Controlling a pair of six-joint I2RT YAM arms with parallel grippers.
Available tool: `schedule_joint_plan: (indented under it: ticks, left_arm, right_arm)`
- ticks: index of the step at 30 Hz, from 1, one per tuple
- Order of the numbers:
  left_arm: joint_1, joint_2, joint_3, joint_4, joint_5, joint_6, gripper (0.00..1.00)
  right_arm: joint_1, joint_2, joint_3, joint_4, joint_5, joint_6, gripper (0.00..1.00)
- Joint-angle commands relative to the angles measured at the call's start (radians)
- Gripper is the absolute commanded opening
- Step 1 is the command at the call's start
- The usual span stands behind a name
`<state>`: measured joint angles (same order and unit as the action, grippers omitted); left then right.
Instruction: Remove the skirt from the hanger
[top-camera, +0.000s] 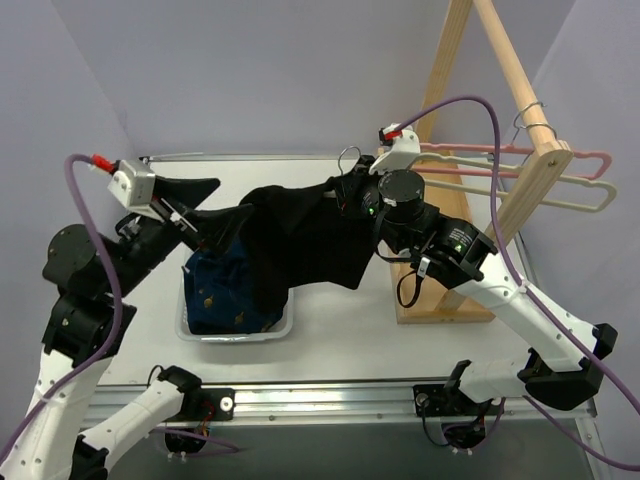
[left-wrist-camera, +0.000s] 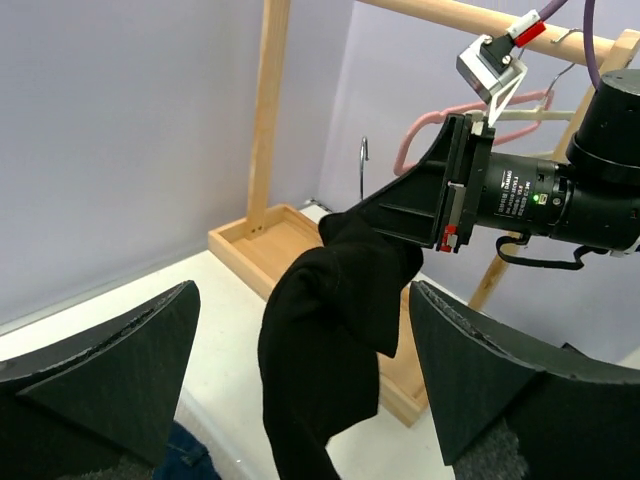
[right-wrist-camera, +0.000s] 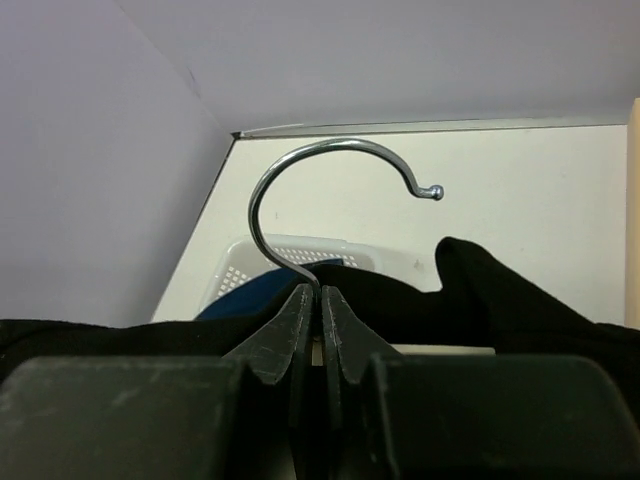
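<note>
Only right wrist view reveals jaws pinching hanger (right-wrist-camera: 256, 205).

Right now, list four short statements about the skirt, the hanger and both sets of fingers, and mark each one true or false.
1. The right fingers are shut on the hanger at the foot of its hook. True.
2. The left fingers grip the skirt. False: they stand wide open, holding nothing.
3. The skirt's lower part droops over the white basket. True.
4. The basket holds a red garment. False: a blue garment lies in it.
</note>
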<state>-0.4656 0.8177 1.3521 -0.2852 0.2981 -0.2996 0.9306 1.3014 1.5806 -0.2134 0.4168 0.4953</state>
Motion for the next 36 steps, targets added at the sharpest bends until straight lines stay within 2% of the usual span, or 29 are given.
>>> schedule_joint_plan:
  ticks: [1, 4, 5, 8, 11, 17, 21, 27, 32, 36]
  left_arm:
    - [-0.001, -0.003, -0.002, -0.072, -0.074, 0.062, 0.94]
    - [-0.001, 0.060, 0.039, -0.072, 0.123, 0.109, 0.94]
    - [-0.001, 0.081, 0.098, -0.112, 0.198, 0.140, 0.94]
    - [-0.002, 0.182, 0.253, -0.262, 0.269, 0.239, 0.94]
    - [-0.007, 0.261, 0.358, -0.408, 0.237, 0.330, 0.94]
    - [-0.073, 0.354, 0.522, -0.564, 0.073, 0.399, 0.94]
    - [-0.237, 0.406, 0.604, -0.646, -0.112, 0.462, 0.94]
    - [-0.375, 0.434, 0.593, -0.658, -0.284, 0.508, 0.94]
    - [-0.504, 0.465, 0.573, -0.666, -0.567, 0.567, 0.94]
    - [-0.538, 0.446, 0.516, -0.597, -0.697, 0.593, 0.94]
  right_arm:
    - [0.007, -0.033, 0.035, 0.032, 0.037, -0.055, 0.00]
    - [0.007, -0.028, 0.054, 0.011, 0.034, -0.067, 0.00]
    - [0.008, -0.016, 0.067, -0.013, 0.027, -0.084, 0.00]
    - [0.010, -0.005, 0.097, -0.055, 0.027, -0.095, 0.00]
    - [0.011, -0.008, 0.099, -0.066, 0.023, -0.093, 0.00]
    - [0.011, 0.002, 0.094, -0.072, 0.017, -0.077, 0.00]
    - [0.011, 0.016, 0.105, -0.078, 0.013, -0.067, 0.00]
    - [0.010, 0.013, 0.090, -0.066, 0.007, -0.052, 0.00]
    - [0.010, 0.004, 0.081, -0.055, 0.000, -0.043, 0.00]
    - [0.010, -0.005, 0.071, -0.052, 0.002, -0.038, 0.00]
